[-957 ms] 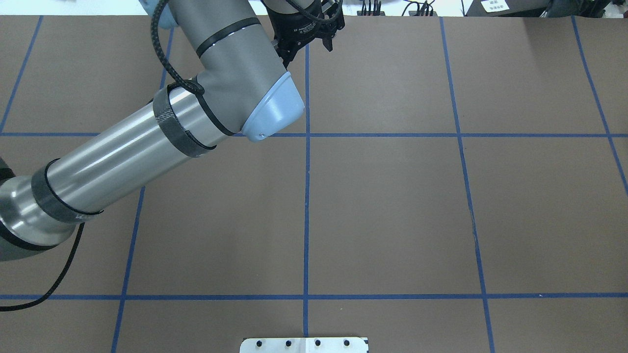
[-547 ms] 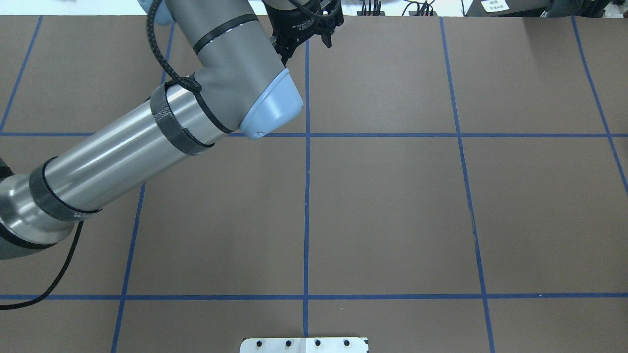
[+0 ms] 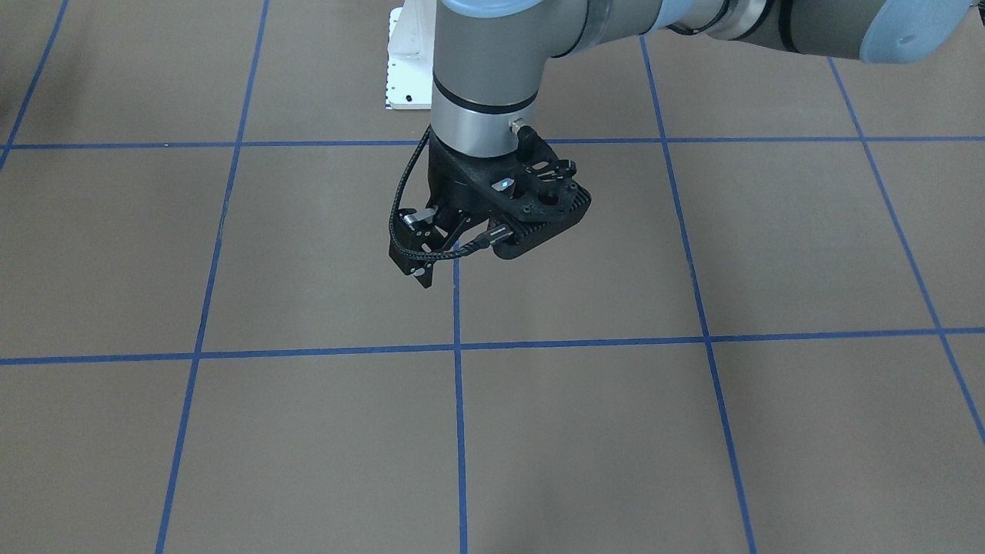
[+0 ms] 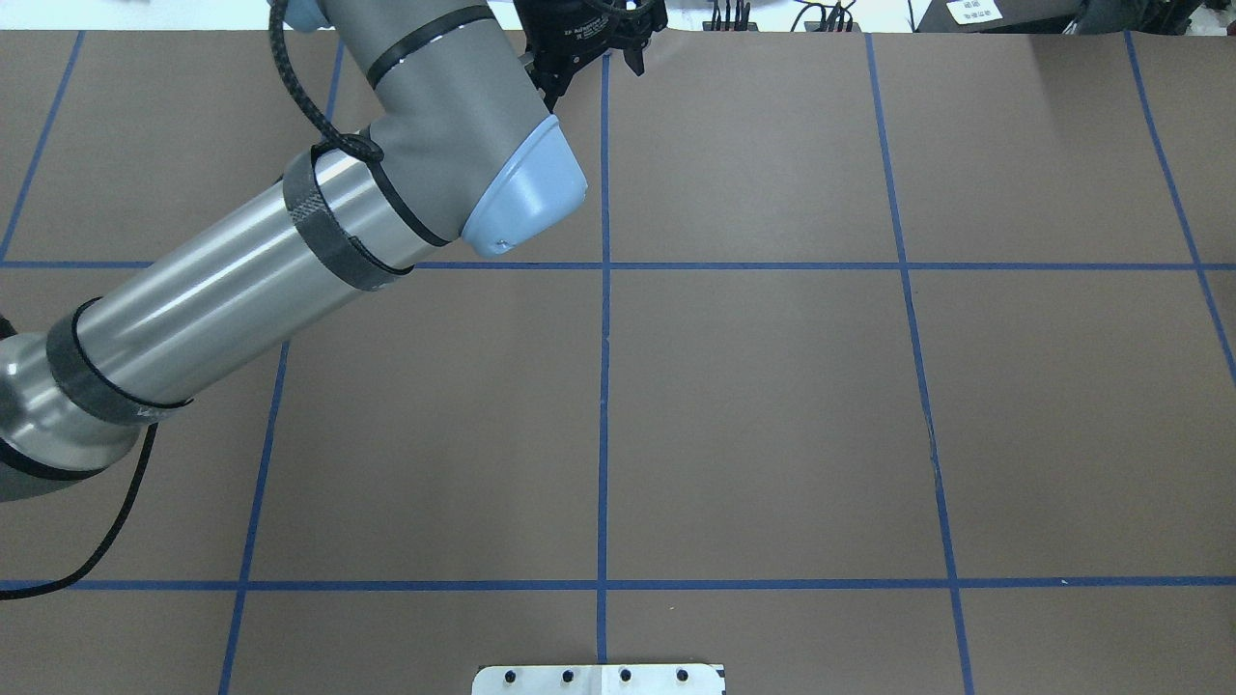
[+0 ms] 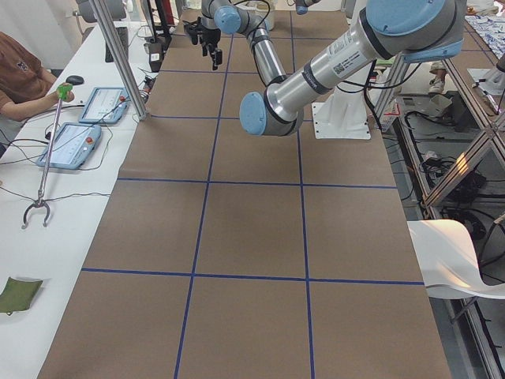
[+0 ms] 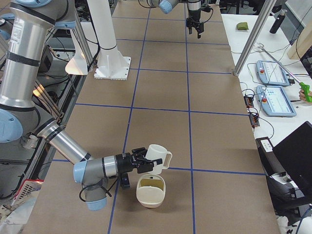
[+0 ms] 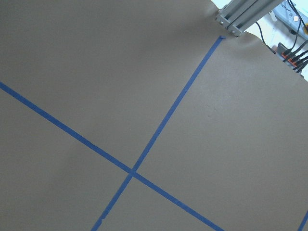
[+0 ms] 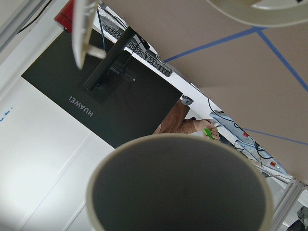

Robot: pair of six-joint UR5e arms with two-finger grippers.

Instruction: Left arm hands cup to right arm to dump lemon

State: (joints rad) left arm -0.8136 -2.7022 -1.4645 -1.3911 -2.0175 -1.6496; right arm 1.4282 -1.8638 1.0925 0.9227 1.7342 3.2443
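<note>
Exterior right view shows one cup just above one cream bowl, at the right gripper, finger state unclear; left gripper fingers spread wide, empty.

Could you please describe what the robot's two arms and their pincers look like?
Both arms are grey and silver tubes with light-blue caps and black bands. The left arm carries a braided black cable and a bulky black left pincer with a perforated housing. The right arm ends in a slimmer black right pincer.
</note>
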